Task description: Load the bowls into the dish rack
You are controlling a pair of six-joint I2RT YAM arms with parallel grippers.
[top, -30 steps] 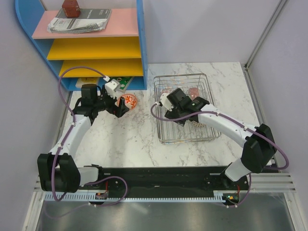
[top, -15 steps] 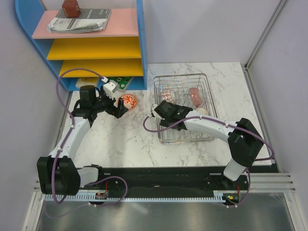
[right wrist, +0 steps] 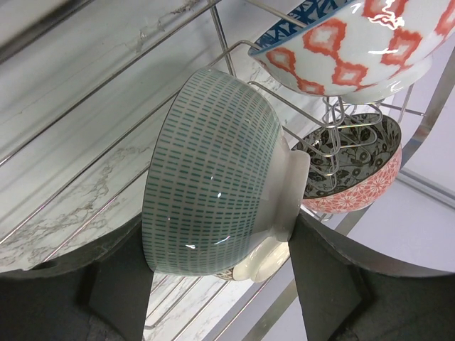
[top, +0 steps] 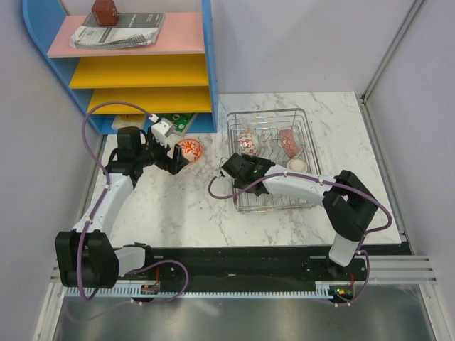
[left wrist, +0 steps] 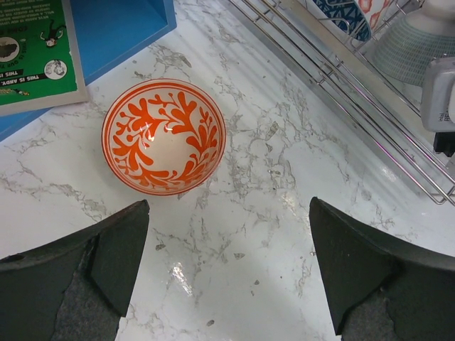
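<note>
An orange-and-white patterned bowl stands upright on the marble, just beyond my left gripper, which is open over bare table. The same bowl lies left of the dish rack. My right gripper is inside the rack at its left side, shut on a green mesh-patterned bowl turned on its side, one finger at the rim and one at the foot. Other bowls lean in the tines: a red-and-white one with a blue-patterned inside, and a pink one with a dark floral inside.
A blue shelf unit with yellow and pink shelves stands at the back left, and a green printed card lies at its foot. The rack's wire wall runs close to the right of my left gripper.
My right wrist has drawn left toward the rack's left edge, uncovering the bowls at the back of the rack. The left arm has barely moved.
</note>
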